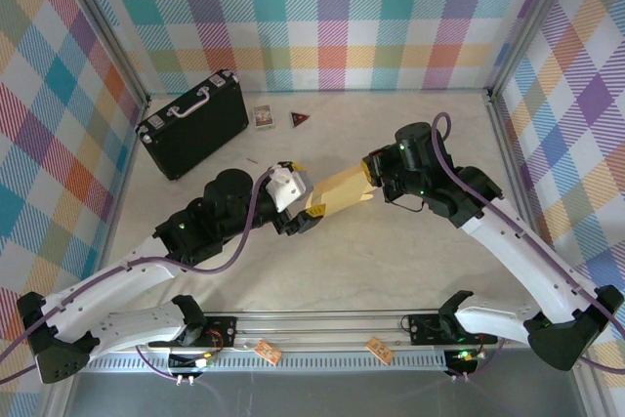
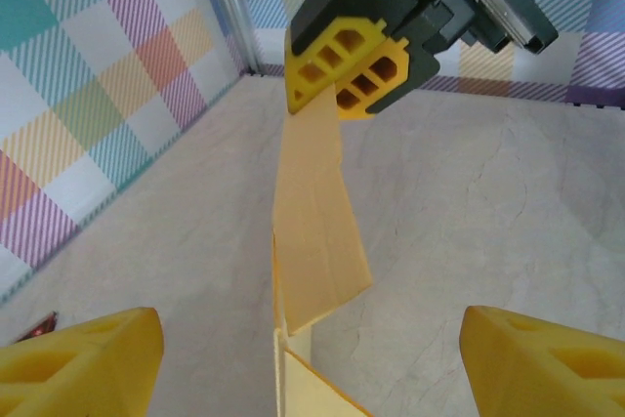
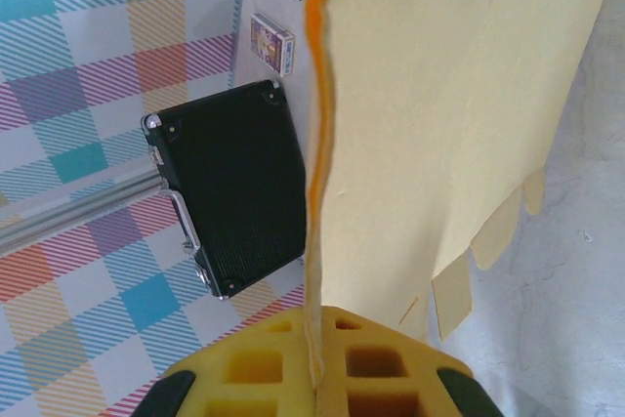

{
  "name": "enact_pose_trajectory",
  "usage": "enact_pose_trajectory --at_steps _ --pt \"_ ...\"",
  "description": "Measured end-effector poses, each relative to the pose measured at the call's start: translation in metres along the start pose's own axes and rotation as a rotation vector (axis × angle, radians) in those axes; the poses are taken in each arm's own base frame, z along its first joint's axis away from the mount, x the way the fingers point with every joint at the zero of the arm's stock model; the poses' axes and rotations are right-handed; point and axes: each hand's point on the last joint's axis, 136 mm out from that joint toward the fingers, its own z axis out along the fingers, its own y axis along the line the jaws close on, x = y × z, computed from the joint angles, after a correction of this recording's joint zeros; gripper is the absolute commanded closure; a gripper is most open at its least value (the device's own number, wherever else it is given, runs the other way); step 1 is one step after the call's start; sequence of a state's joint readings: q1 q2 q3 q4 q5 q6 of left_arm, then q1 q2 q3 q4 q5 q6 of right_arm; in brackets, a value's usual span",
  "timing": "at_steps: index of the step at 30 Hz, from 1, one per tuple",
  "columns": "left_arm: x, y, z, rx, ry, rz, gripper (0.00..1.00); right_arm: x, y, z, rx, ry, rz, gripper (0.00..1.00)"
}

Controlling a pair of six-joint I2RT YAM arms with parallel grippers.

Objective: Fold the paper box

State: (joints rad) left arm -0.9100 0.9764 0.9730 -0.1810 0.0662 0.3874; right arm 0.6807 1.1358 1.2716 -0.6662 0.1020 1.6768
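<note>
The right tool pinches the paper box over the desk.
The mustard sheet is held up between the two arms, with one edge clamped in the closed yellow pads of the right tool. The left tool stands wide open (its fingers are on either side of the sheet's near end, apart from it). A black case lies well apart.

1 overhead view looks down; 2 close wrist views share paper box
</note>
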Motion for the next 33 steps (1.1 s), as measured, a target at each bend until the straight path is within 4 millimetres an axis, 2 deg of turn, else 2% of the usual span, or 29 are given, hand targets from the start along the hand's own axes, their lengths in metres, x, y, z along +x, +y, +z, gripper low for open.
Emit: enact_pose_trajectory --at_steps 5,11,15,22,26,27,29,32,33 --pt "-0.011 0.004 0.014 -0.015 0.008 0.034 0.25 0.005 0.001 0.001 -0.003 0.009 0.002 1.0" --pt "-0.001 0.008 0.033 -0.044 0.055 0.076 0.29 0.007 0.004 0.001 -0.017 0.016 0.002 1.0" --pt "-0.003 0.007 0.04 -0.049 0.065 0.105 0.41 0.007 0.004 0.001 -0.017 0.016 0.002 0.99" --pt "-0.012 0.011 0.046 -0.067 0.064 0.143 0.76 0.006 0.005 0.001 -0.021 0.012 0.004 0.95" --pt "-0.013 0.009 0.047 -0.062 0.066 0.157 0.89 0.005 0.009 0.0 -0.037 0.006 0.008 0.93" --pt "-0.013 0.009 0.047 -0.062 0.065 0.163 0.92 0.005 0.009 0.0 -0.037 0.006 0.008 0.89" --pt "-0.012 0.009 0.046 -0.064 0.07 0.175 1.0 0.005 0.009 0.001 -0.037 0.004 0.012 0.65" --pt "-0.012 0.012 0.045 -0.074 0.082 0.178 1.0 0.007 0.014 0.0 -0.057 0.01 -0.019 0.44" --pt "-0.012 0.013 0.044 -0.078 0.085 0.178 1.0 0.007 0.017 0.0 -0.072 0.011 -0.044 0.4"
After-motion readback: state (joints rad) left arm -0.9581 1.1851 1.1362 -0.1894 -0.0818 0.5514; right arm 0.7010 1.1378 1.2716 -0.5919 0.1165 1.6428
